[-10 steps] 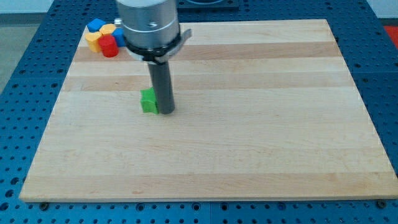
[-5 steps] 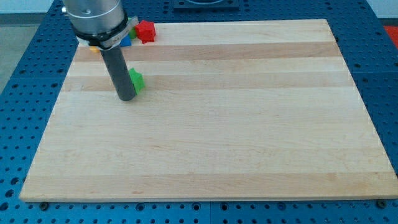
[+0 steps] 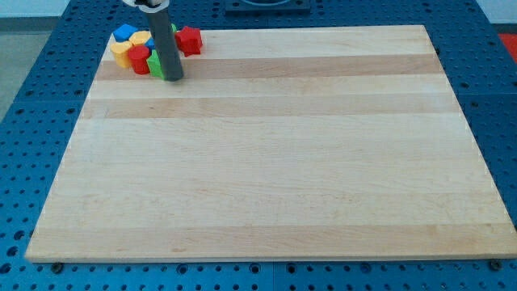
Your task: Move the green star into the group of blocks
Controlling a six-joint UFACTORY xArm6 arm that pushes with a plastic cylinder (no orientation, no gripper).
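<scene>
The green star (image 3: 154, 67) lies at the view's top left and touches the group of blocks; only its left edge shows beside the rod. My tip (image 3: 173, 78) rests on the board against the star's right side, at the group's lower right. The group holds a blue block (image 3: 123, 32), yellow blocks (image 3: 121, 53), a red block (image 3: 140, 59) right next to the star, and a red star-like block (image 3: 190, 40) to the right of the rod. The rod hides the middle of the group.
The wooden board (image 3: 275, 153) lies on a blue perforated table (image 3: 24, 121). The group sits close to the board's top-left corner and its top edge.
My tip has moved up and to the view's left, pushing the green star from the board's left-middle up against the red block in the group.
</scene>
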